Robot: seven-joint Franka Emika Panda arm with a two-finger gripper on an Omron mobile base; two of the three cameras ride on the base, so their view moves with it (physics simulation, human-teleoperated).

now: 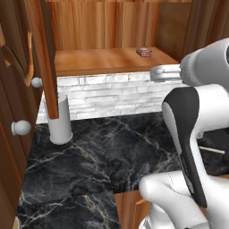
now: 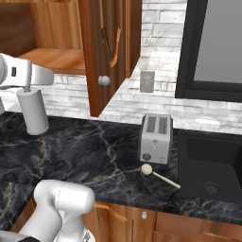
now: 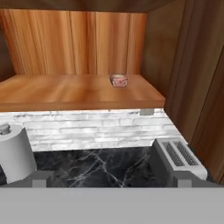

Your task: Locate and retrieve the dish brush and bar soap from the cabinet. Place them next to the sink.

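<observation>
Up on the plank shelf of the cabinet [image 3: 78,94], with its doors swung wide, the bar soap [image 3: 118,80] lies alone toward the right end, untouched; the left base view shows it in the same spot [image 1: 144,52]. Below the shelf, a paper towel roll [image 2: 33,111] stands on the dark marble tabletop [image 2: 85,151] at the left. The pincer [image 3: 111,181] is released, its jaws spread wide and empty, facing the shelf from well short of the soap. Further right, the toaster [image 2: 156,138] stands on the tabletop, and just in front of it lies the dish brush [image 2: 159,175], near the left edge of the sink [image 2: 210,165]. Judged from this, the brush half looks done: it is out of the cabinet and beside the basin. Left to do: reach in, take the soap, carry it over and set it down near the brush.
</observation>
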